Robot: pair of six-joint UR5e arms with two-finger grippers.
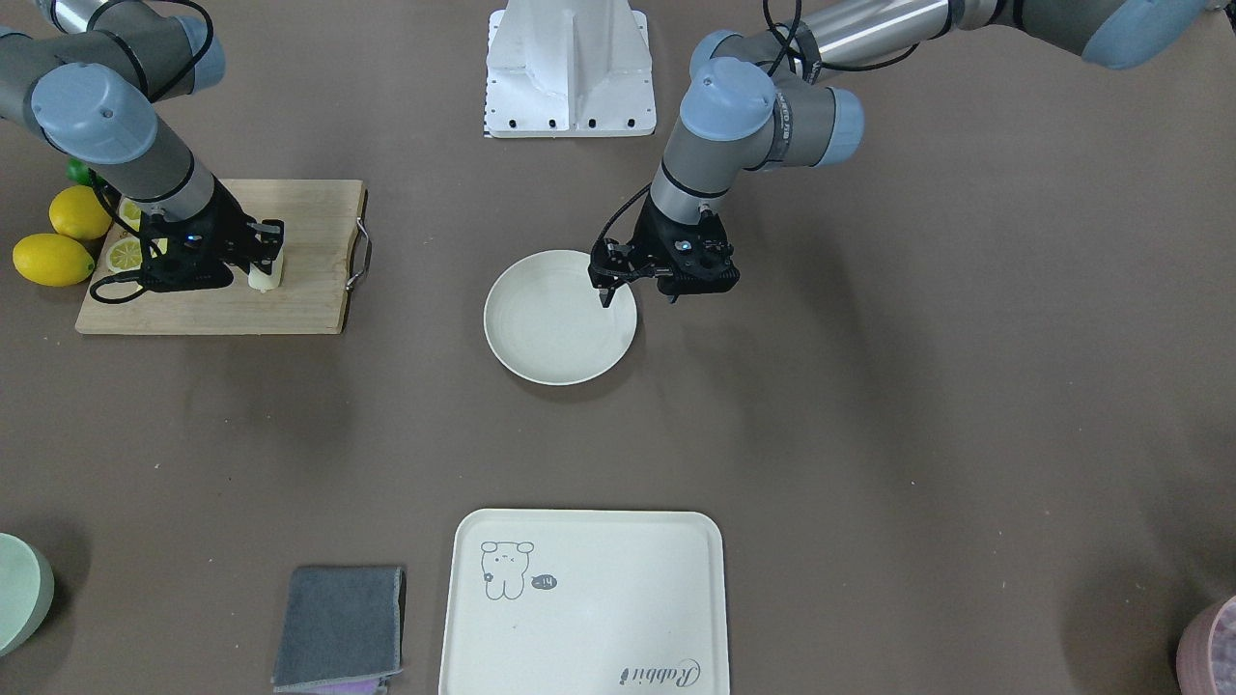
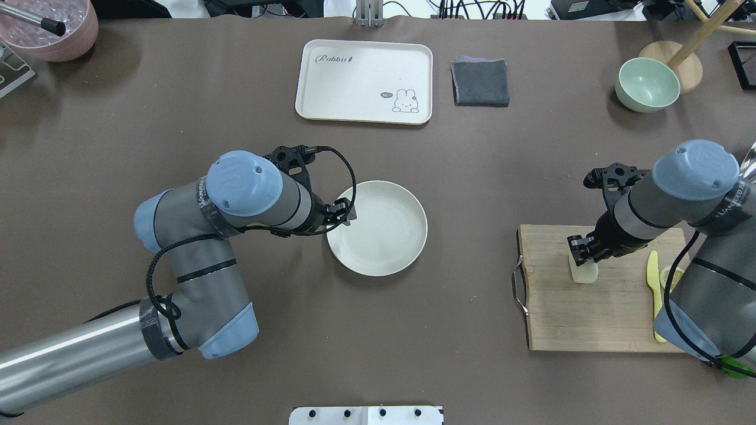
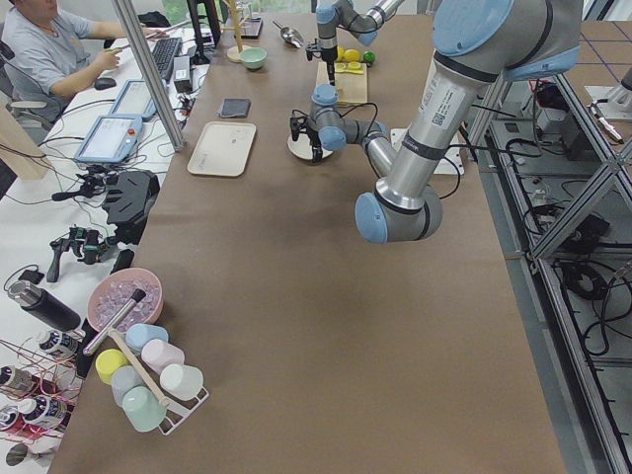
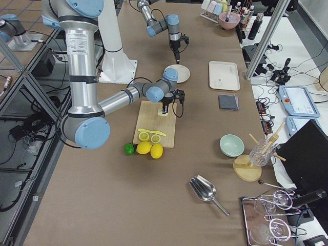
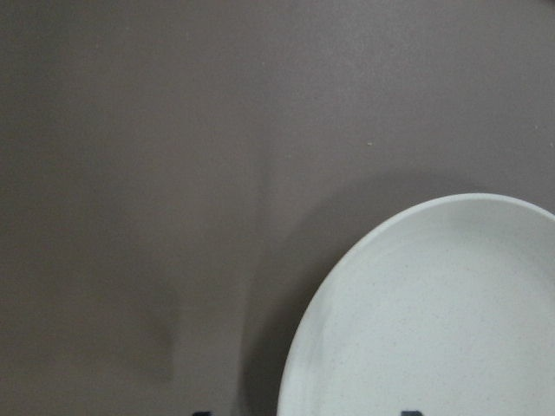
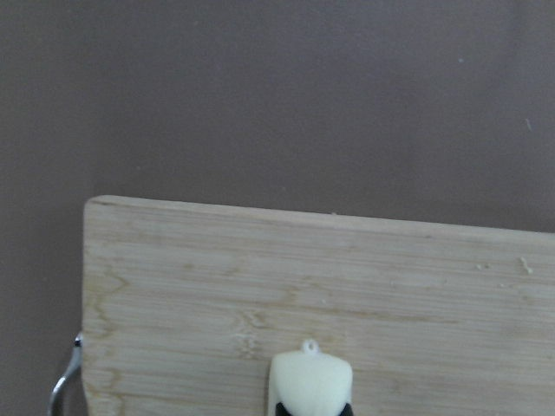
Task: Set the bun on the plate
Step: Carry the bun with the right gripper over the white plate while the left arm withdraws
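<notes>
Your right gripper point(image 1: 266, 259) is down on the rectangular bamboo cutting board point(image 1: 299, 309), its two fingers closed in against the sides of the small pale cream loaf-shaped bun point(image 1: 266, 278). In the right wrist view the bun point(image 6: 310, 381) stands upright at the bottom edge, with a black fingertip pressed on each side. The bun is nearer the board's metal-handle end, the end towards the plate. You can't tell whether its base rests on the wood or is just off it.

The round shallow off-white plate point(image 1: 541, 338) lies on the brown table mid-scene, well apart from the board. Your left gripper point(image 1: 605, 290) hangs pointing down over the plate's rim on the robot's left side. In the left wrist view its two tips sit wide apart at the frame bottom with nothing between them, so it is spread and holds nothing. You can't tell whether it touches the plate.

Two whole yellow lemons point(image 1: 53, 259) lie on the table just beside the board's other end. A lemon slice point(image 1: 126, 254) and a pale yellow plastic knife point(image 2: 654, 283) are on the board by the right arm. A cream rectangular tray with an animal drawing point(image 2: 354, 77) and a folded dark grey cloth point(image 2: 479, 82) lie side by side at the far edge of the table. A pale green bowl point(image 2: 647, 84) is further along.
</notes>
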